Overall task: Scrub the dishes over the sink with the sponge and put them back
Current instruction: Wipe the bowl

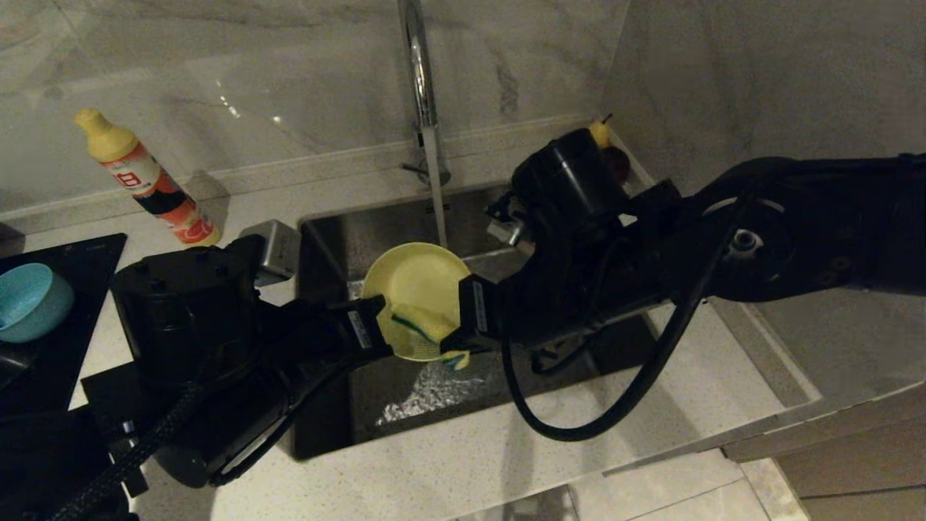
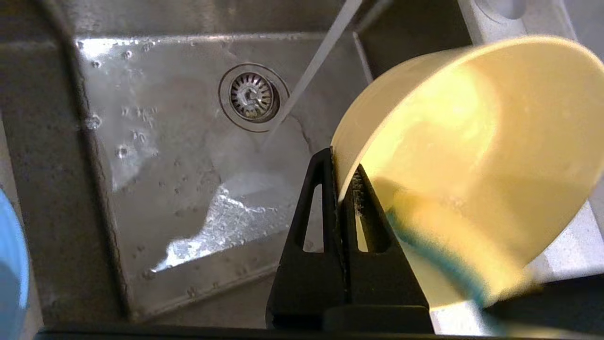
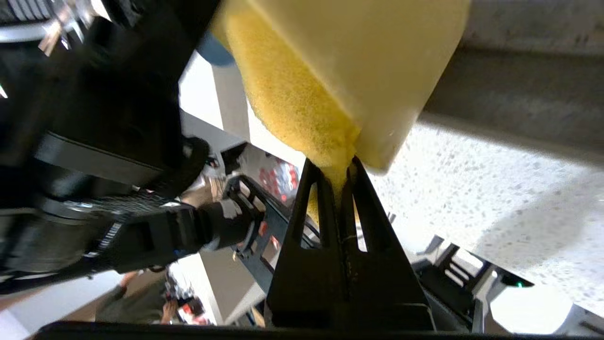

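Sink (image 1: 376, 405): steel basin, wet floor, round drain strainer (image 2: 251, 96), thin stream of water falling from the chrome tap (image 1: 419, 79) at its back edge.

Yellow bowl (image 1: 418, 289): held tilted on edge above the sink, hollow turned toward the right arm; left gripper (image 2: 340, 182) clamped on its rim.

Sponge (image 1: 423, 329): yellow with green scouring face, pressed against the bowl's lower inside; right gripper (image 3: 340, 177) pinched tight on it.

Teal bowl (image 1: 29, 300): on the black cooktop (image 1: 87, 268), well left of the sink.

Detergent bottle (image 1: 148, 177): on the counter, left of the sink, behind the cooktop.
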Controlling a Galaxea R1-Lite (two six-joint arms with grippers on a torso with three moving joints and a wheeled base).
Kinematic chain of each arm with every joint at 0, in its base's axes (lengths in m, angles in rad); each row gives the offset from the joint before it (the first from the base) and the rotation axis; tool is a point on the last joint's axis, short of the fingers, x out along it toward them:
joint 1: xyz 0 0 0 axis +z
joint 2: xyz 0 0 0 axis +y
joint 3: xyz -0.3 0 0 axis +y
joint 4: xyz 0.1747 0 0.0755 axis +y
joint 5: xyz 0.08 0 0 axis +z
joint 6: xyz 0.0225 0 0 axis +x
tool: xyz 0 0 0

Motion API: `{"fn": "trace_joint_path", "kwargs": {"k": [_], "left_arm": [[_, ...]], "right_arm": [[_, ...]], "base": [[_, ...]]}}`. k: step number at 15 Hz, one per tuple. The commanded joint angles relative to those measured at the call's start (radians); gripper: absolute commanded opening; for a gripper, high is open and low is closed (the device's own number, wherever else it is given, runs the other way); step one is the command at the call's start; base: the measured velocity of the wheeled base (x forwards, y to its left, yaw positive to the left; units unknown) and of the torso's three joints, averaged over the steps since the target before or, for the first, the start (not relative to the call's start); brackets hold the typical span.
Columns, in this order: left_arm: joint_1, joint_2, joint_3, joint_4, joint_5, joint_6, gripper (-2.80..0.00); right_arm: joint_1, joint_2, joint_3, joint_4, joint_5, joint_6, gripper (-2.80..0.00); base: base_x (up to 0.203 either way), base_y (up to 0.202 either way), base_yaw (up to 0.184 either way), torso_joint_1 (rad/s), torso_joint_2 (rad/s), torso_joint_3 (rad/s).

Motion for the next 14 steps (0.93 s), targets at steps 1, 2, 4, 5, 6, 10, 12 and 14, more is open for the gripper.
{"fn": "trace_joint_path", "kwargs": {"k": [1,2,4,5,6,10,12,14], "left_arm": [[0.001,-0.003,0.002,-0.005,0.002,0.0,-2.8],[0.001,-0.003,0.006,-0.005,0.003,0.001,-2.8],[0.001,-0.009,0.019,-0.005,0.003,0.004,-2.8],[0.0,-0.011,0.031,-0.005,0.003,0.003,-2.8],[-0.001,-0.011,0.031,-0.005,0.003,0.003,-2.8],[-0.001,-0.008,0.033,-0.005,0.003,0.004,-2.8],[-0.001,-0.003,0.043,-0.005,0.002,0.002,-2.8],[-0.001,0.0,0.055,-0.005,0.002,0.0,-2.8]], "right_arm": [[-0.008,-0.031,-0.012,0.003,0.002,0.006,-2.8],[-0.012,-0.037,-0.018,0.003,0.002,0.005,-2.8],[-0.025,-0.038,-0.047,0.005,0.002,0.004,-2.8],[-0.043,-0.039,-0.061,0.005,0.003,0.004,-2.8],[-0.054,-0.04,-0.076,0.005,0.004,0.004,-2.8],[-0.067,-0.03,-0.152,0.013,0.006,0.006,-2.8],[-0.067,-0.032,-0.156,0.005,0.008,0.004,-2.8],[-0.067,-0.044,-0.156,0.005,0.008,0.001,-2.8]], "base": [[0.0,0.0,0.0,0.0,0.0,0.0],[0.0,0.0,0.0,0.0,0.0,0.0],[0.0,0.0,0.0,0.0,0.0,0.0],[0.0,0.0,0.0,0.0,0.0,0.0],[0.0,0.0,0.0,0.0,0.0,0.0],[0.0,0.0,0.0,0.0,0.0,0.0],[0.0,0.0,0.0,0.0,0.0,0.0],[0.0,0.0,0.0,0.0,0.0,0.0]]}}
